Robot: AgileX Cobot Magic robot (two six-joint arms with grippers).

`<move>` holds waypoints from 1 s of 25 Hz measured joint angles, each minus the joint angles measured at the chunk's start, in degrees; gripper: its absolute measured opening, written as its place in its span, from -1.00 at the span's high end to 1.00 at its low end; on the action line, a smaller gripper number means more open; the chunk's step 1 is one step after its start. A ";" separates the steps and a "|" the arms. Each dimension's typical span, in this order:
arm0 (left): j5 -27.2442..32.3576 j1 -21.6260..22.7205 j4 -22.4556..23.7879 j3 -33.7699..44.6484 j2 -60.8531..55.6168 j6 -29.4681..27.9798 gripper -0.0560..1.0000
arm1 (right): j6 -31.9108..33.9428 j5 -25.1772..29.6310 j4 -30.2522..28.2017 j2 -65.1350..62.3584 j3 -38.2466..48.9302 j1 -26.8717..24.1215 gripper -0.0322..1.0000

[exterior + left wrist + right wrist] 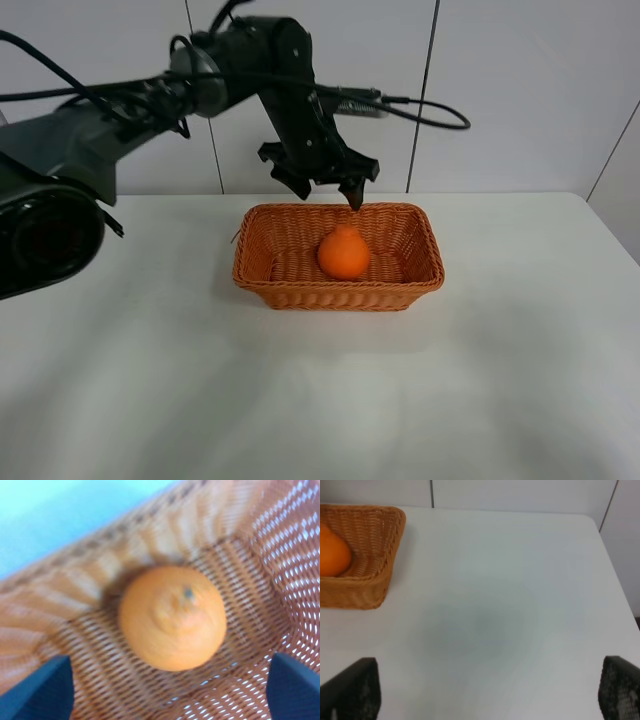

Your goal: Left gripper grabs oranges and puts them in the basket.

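We saw the white desk [150,390] as the broad floor of the scene, bare around the one thing standing on it, which left both arms free room to move. The left arm [110,125] reached in from its own side and bent down over the far edge of the work area. We judged that this posture kept its wrist above and to the left of the drop point.

The basket [340,290] sat near the middle of the desk, well within the left arm's reach. Its sloping wicker walls were suited to catching a round fruit and keeping it from rolling off.

The left gripper [322,182] hung just above the basket's far rim, clear of the weave. Its jaws were spread wide and held nothing; in the wrist view the two dark fingertips [37,690] stood far apart at either side, with the fruit between and below them, untouched. We read that as the pose of a release, with the tool raised enough not to nudge the load.

The right gripper [485,695] hovered over bare desk well apart from the basket. Its jaws were likewise parted and empty, which fits a task that gives it no part.

The orange [343,254] rested on the basket floor near the centre, knobbed top and stem upward. It seemed settled, so we judged the placing done.
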 joint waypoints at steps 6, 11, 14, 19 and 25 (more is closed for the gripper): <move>0.94 5.12 0.87 -0.35 -3.42 1.08 -0.77 | 0.00 0.00 0.00 0.00 0.00 0.00 -0.41; 1.38 9.84 5.40 -0.29 -3.36 1.26 -0.77 | 0.00 0.00 0.00 0.00 0.00 0.00 -0.41; 1.38 14.30 6.41 -0.29 -3.36 1.26 -0.77 | 0.00 0.00 0.00 0.00 0.00 0.00 -0.41; 0.78 23.18 6.87 -0.29 -3.36 2.42 -0.77 | 0.00 0.00 0.00 0.00 0.00 0.00 -0.41; -0.07 32.52 4.70 0.56 -3.41 2.74 -0.77 | 0.00 0.00 0.00 0.00 0.00 0.00 -0.41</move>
